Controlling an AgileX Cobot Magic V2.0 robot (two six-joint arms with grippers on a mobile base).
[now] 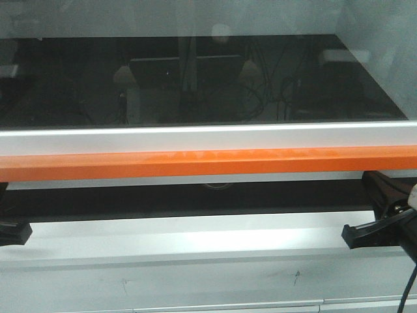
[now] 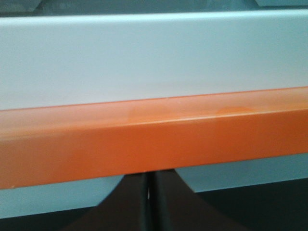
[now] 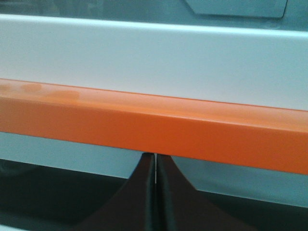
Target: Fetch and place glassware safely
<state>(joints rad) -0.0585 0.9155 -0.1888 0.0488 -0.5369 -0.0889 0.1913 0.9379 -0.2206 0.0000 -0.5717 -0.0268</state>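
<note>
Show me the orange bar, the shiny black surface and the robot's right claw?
orange bar (image 1: 208,164): front view, middle of its front face.
shiny black surface (image 1: 195,78): front view, its reflective centre.
right gripper (image 3: 155,159): right wrist view, seam between its closed fingertips.

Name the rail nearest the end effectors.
The orange rail, running below the pale silver rail; the left end effector and right end effector have their tips right under it.
</note>
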